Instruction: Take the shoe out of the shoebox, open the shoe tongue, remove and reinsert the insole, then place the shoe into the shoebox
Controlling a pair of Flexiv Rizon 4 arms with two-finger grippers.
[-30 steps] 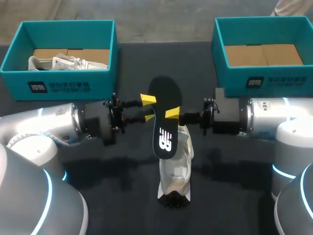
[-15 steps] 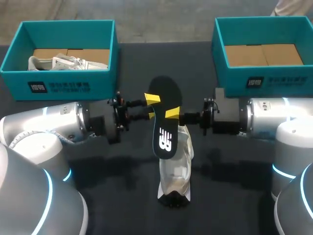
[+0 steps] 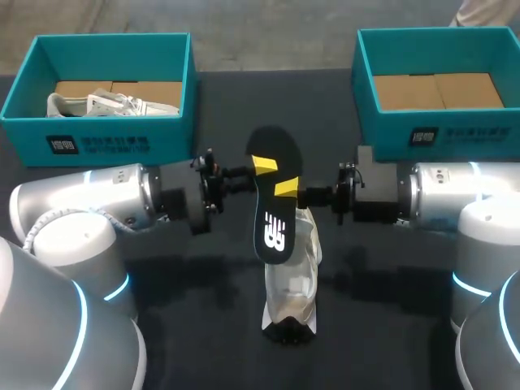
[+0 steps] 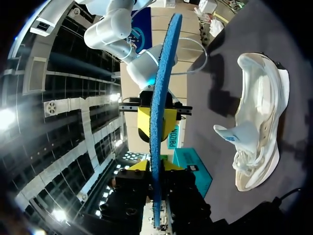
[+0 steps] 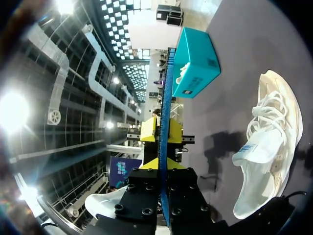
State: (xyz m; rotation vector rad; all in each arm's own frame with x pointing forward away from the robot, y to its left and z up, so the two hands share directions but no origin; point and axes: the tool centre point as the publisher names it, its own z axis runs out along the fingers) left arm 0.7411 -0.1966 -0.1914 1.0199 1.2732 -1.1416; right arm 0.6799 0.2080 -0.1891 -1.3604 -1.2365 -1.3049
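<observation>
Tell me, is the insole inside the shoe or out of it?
Out. The right pincer clamps the insole in the air, apart from the white shoe lying on the table.

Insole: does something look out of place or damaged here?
Nothing is damaged. The insole is out of the shoe, held in the air above it by the right claw; the left claw is at its other edge.

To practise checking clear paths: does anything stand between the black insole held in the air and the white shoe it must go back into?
Nothing visible does. The black foam insole, clamped in the right claw, hangs over the white mesh shoe, with only open air between them.
</observation>
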